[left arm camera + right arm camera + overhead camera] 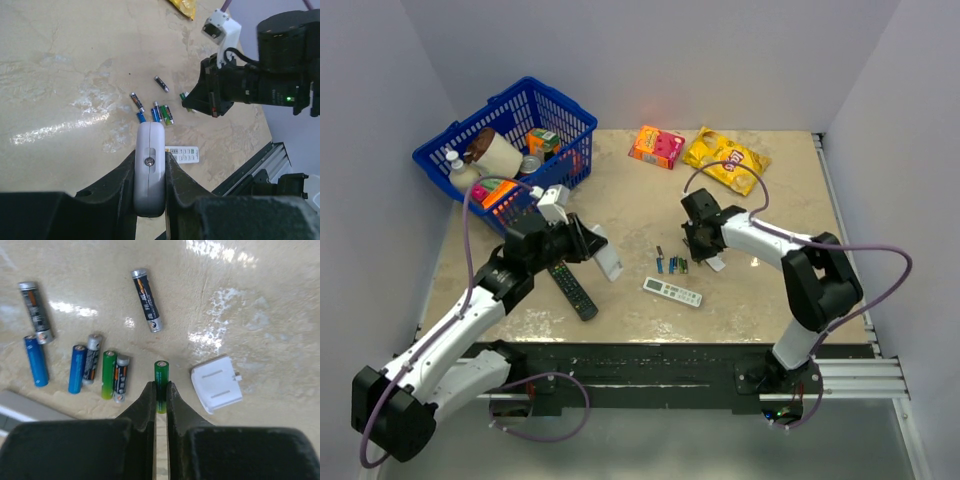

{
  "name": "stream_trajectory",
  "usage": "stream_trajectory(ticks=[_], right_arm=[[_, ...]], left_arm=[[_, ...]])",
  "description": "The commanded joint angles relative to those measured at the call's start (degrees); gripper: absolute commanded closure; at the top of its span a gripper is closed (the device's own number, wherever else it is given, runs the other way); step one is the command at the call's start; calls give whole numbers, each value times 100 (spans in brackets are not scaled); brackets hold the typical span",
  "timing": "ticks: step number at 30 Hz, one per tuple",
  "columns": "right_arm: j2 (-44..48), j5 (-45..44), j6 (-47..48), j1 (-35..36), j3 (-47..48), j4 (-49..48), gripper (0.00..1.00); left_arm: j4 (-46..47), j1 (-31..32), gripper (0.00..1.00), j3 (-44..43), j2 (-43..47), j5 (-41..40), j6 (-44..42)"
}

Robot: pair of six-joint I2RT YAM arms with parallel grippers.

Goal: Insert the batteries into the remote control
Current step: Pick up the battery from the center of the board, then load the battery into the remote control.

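My left gripper (150,156) is shut on the edge of the short white remote control (149,172) and holds it above the table; the remote also shows in the top view (609,264). My right gripper (160,387) is shut on a green battery (160,371), low over the table. Several other batteries (79,368), blue, green and dark grey, lie loose to its left and also show in the top view (671,264). A white battery cover (216,383) lies flat just right of the held battery.
A slimmer white remote (672,292) lies near the front edge, a black remote (572,290) under my left arm. A blue basket (510,150) of groceries stands at the back left. An orange box (656,146) and a yellow snack bag (726,158) lie at the back.
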State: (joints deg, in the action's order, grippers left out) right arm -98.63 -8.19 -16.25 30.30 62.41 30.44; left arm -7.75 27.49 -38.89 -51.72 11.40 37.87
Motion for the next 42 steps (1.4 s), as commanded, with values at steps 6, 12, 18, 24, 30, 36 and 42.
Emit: stream_trajectory(ticks=[6, 12, 18, 24, 30, 36, 42], right_arm=[[1881, 1423, 1885, 37, 420, -169, 100], [2839, 3409, 2783, 134, 369, -678, 100], [3534, 4369, 2961, 344, 105, -1479, 100], [3561, 5378, 3355, 467, 192, -1198, 100], [3552, 5608, 3900, 555, 227, -785, 100], [3412, 5846, 4252, 643, 385, -416, 100], [3350, 5907, 4736, 766, 421, -126, 100]], left_arm=[[643, -77, 100, -926, -1136, 1503, -130], [687, -77, 100, -1410, -1805, 2382, -122], [1056, -94, 100, -1893, -2280, 3200, 53], [1486, -85, 100, -2043, -2439, 3684, 414], [1733, -85, 100, -2105, -2465, 3966, 660], [1803, -85, 100, -2113, -2386, 4011, 792], [1908, -85, 100, -2096, -2360, 4177, 1073]])
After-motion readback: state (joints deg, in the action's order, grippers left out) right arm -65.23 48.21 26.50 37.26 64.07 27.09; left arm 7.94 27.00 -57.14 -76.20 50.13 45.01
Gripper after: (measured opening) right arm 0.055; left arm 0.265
